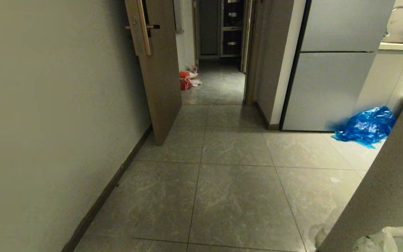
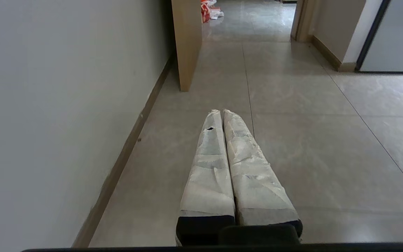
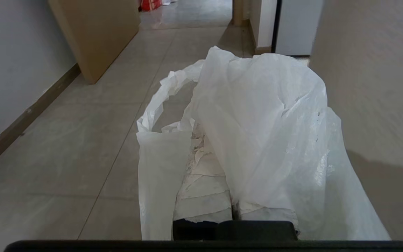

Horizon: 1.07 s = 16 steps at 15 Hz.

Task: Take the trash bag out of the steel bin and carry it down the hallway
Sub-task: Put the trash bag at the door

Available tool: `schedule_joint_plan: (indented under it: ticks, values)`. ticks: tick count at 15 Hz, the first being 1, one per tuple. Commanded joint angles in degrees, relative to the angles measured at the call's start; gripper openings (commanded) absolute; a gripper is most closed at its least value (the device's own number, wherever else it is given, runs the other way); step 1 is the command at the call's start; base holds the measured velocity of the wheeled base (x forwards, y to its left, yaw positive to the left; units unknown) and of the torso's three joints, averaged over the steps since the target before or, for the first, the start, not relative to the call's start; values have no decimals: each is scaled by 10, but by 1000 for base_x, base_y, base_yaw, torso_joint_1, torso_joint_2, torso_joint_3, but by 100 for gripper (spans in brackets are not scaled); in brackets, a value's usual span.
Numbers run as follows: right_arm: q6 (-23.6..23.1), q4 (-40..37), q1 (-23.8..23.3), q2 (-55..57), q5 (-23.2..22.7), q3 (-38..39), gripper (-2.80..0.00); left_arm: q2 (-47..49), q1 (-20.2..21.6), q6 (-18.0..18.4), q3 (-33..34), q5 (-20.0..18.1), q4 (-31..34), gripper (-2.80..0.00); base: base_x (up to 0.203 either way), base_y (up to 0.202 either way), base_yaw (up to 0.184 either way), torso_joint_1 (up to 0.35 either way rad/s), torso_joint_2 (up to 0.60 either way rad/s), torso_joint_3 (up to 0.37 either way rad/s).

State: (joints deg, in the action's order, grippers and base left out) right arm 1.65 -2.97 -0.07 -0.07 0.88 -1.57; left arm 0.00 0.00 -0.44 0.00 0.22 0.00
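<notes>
**Right gripper clamped on the bag in the hallway**

The right gripper [image 3: 234,140] is closed on the bag [image 3: 264,115], whose thin white plastic drapes over and around its taped fingers [image 3: 205,189] above the tiled floor [image 1: 236,196]. In the head view only a corner of the bag shows, at the lower right. The left gripper [image 2: 222,112] holds nothing, its fingers pressed together, pointing along the hallway toward the open door [image 1: 159,80]. A blue bag [image 1: 366,126] lies beside the fridge [image 1: 331,87].

wall [image 1: 47,105] left | door [image 1: 159,87] ahead-left | fridge [image 1: 331,70] right | trash bag [image 3: 264,122] draped over right hand [image 3: 219,140]
</notes>
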Motion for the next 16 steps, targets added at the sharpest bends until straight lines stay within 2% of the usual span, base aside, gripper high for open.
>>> schedule_joint_plan:
  ticks: [1, 16]
  values:
    - [0, -1, 1, 1, 0, 0, -280, 0, 0, 0, 1, 0, 0, -280, 190, 0, 2, 4, -2, 7]
    - [0, -1, 0, 1, 0, 0, -280, 1, 0, -2, 1, 0, 0, -280, 191, 0, 1, 3, 2, 3]
